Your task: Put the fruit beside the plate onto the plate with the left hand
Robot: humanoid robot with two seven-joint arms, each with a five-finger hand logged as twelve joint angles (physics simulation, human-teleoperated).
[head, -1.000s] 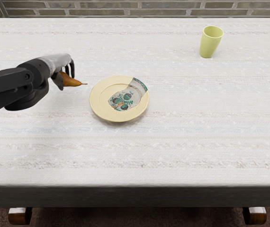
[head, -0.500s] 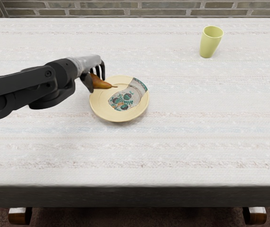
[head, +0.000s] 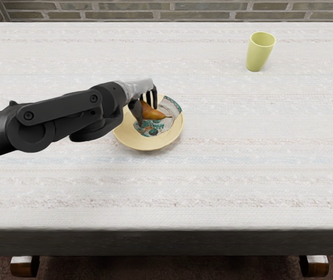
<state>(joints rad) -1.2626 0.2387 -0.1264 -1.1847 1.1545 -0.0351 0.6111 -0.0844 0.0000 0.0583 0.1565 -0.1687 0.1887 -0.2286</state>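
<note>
The left hand [head: 142, 96] is grasping the fruit [head: 152, 112], a small brownish pear, with its fingers curled down around the fat end. It is holding the pear over the plate [head: 155, 143], so the carry looks nearly finished and the step in hand is the setting-down. The pear is hanging just beneath the fingers, tilted, with its thin end pointing right across the patterned middle of the plate. From this angle I cannot tell whether it is touching the plate or hovering just above it. The next move probably calls for lowering the hand until the pear is resting on the plate. The fingers then need to loosen gently and the hand to rise straight up, so the pear is not dragged or rolled towards the rim. A yellow-green cup [head: 260, 51] is standing well apart at the far right of the table [head: 242, 175], clear of all this.
</note>
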